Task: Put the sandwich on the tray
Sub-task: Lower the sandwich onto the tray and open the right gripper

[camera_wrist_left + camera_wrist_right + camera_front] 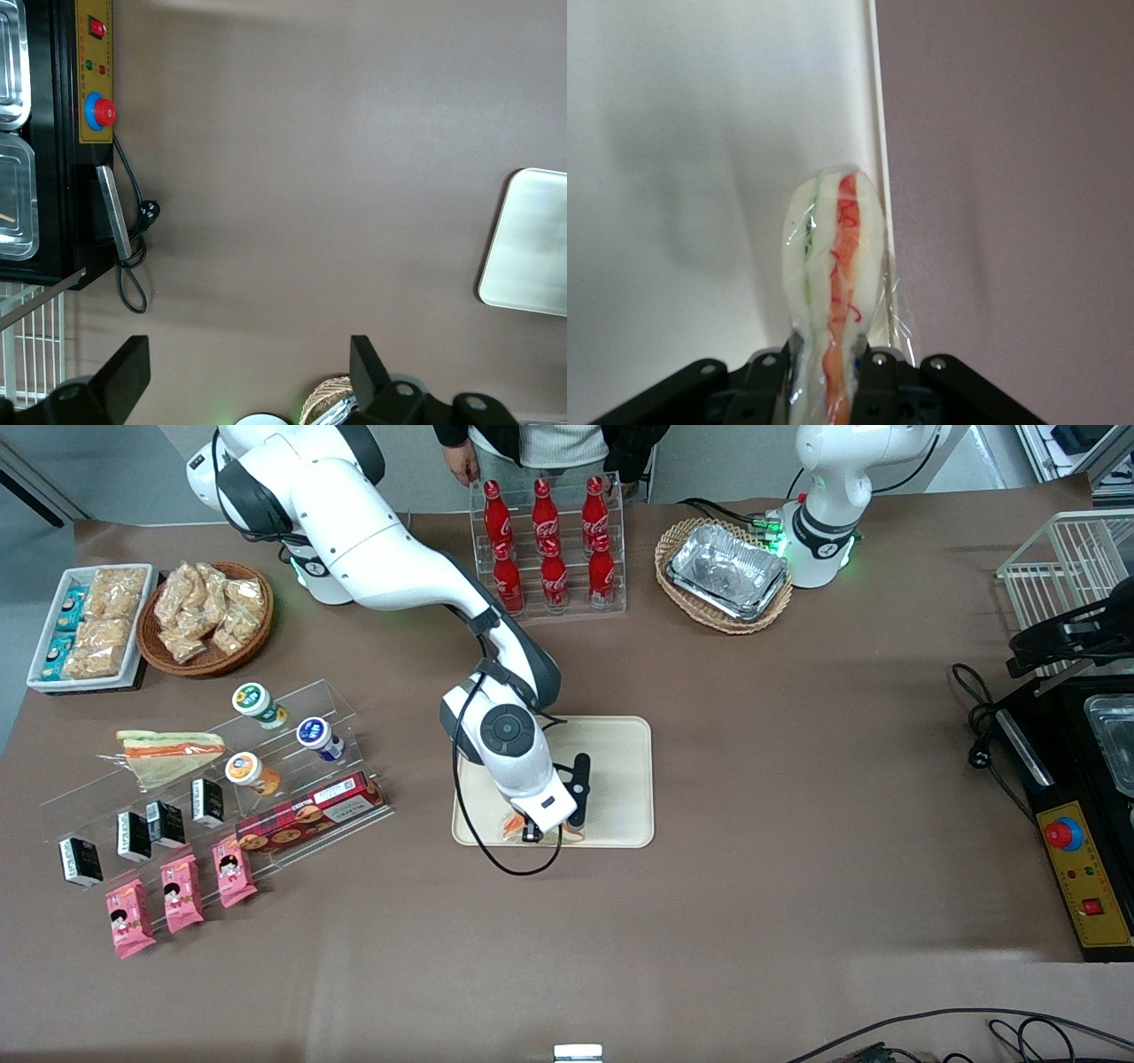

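**Sandwich held edge-up over the tray rim**

I see the pincer [542, 831] low over the tray [620, 779], at the tray edge nearest the front camera. Its fingers [873, 381] are clamped on the sandwich [833, 266], one on each flat face. The sandwich stands on edge in its clear wrap, orange-red filling band showing between pale bread layers. In the right wrist view its tip lies over the tray surface, just beside the low rim, with the brown bench [797, 797] next to that. I cannot tell whether the sandwich touches the tray. A second wrapped wedge [168, 753] lies on the clear display rack [292, 841], toward the working arm's end of the bench.
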Controlling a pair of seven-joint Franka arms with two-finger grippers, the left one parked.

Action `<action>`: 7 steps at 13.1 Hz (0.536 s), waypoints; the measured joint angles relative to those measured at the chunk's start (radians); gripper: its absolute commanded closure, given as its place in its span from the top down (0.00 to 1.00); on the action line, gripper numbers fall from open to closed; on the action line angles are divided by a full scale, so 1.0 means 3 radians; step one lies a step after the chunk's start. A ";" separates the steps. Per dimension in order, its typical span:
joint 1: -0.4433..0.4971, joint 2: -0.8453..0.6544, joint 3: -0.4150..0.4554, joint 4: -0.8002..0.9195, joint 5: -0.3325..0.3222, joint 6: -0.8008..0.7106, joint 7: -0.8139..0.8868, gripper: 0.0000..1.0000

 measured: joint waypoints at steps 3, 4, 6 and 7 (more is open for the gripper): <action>-0.0015 0.0002 0.0000 0.0000 0.0001 0.0028 -0.0012 0.74; -0.0017 0.0002 -0.0001 0.0000 0.0001 0.0038 -0.0012 0.75; -0.0021 0.0004 -0.0002 0.0000 0.0001 0.0051 -0.0012 1.00; -0.0021 0.0004 -0.0002 0.0001 0.0001 0.0055 -0.0012 1.00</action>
